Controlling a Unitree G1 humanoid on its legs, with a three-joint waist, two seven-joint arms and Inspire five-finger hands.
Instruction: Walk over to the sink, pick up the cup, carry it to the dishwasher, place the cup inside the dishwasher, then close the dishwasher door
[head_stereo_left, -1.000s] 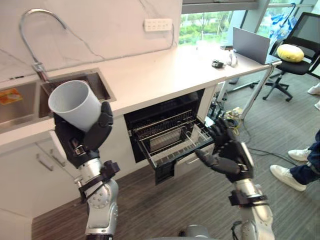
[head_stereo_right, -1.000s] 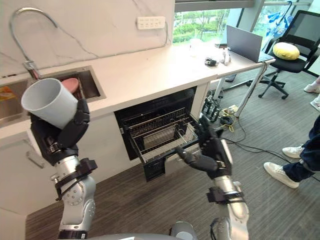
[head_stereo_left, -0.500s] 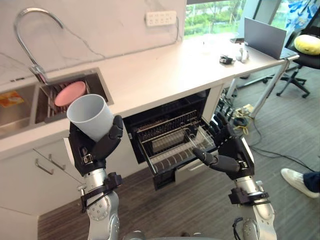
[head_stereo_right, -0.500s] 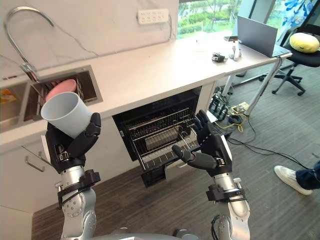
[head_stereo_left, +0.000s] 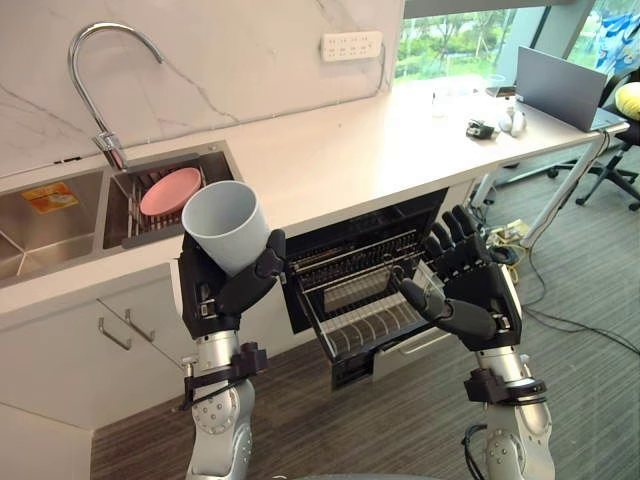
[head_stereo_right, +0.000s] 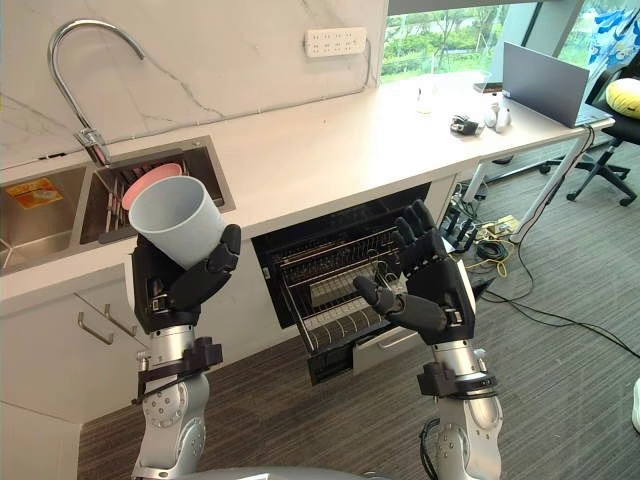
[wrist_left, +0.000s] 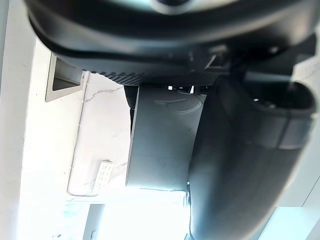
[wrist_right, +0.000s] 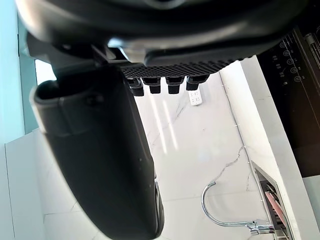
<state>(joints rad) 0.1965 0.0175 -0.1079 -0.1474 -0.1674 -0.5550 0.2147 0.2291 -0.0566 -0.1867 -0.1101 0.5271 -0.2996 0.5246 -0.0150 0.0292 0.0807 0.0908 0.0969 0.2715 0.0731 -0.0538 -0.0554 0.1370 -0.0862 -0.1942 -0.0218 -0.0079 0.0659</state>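
1 hand carries the load. The left hand (head_stereo_left: 222, 292) is wrapped round the lower part of the pale grey cup (head_stereo_left: 224, 220), with the thumb across its side. It holds the cup tilted, mouth upward, in the air in front of the table (head_stereo_left: 350, 150) edge, between the sink (head_stereo_left: 30, 245) and the open dishwasher (head_stereo_left: 345, 235). The right hand (head_stereo_left: 468, 298) is empty, its fingers straight and spread wide, raised in front of the pulled-out rack (head_stereo_left: 365, 318).

The step in hand looks like the carry to the dishwasher, with the placing not yet begun. To do it well, I would bring the cup across to a free stretch of the rack. The grip should stay firm near the base so the smooth wall does not slip. Then the cup can be turned mouth down and lowered between the prongs before the fingers loosen. The right hand should first meet the cup and take it over from the left hand. The rack's front rim is a likely snag.

No writing can be read. An orange sticker (head_stereo_left: 49, 197) in the sink basin bears print too small to make out. The white socket strip (head_stereo_left: 351, 45) on the wall looks plain, and the cup shows no mark. A pink plate (head_stereo_left: 169, 190) lies in the sink's drainer.
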